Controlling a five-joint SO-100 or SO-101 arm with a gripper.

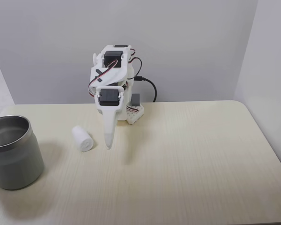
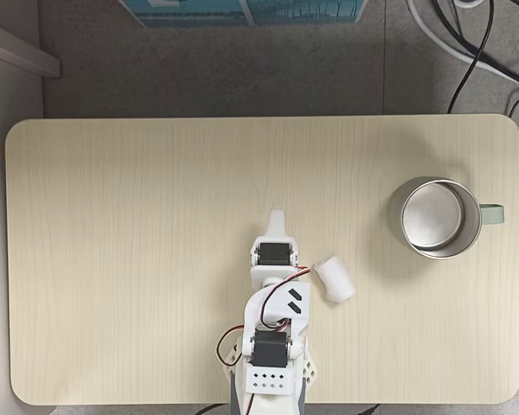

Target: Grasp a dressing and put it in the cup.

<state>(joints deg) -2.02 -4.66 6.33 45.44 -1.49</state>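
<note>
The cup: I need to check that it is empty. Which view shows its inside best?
The fixed view from above: the cup shows its whole steel bottom, bare. The fixed view from the front shows the cup side-on, with only part of its inner wall.

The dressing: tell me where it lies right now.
The dressing lies on the table, between the gripper and the cup; from above, the roll sits just right of the arm.
</note>
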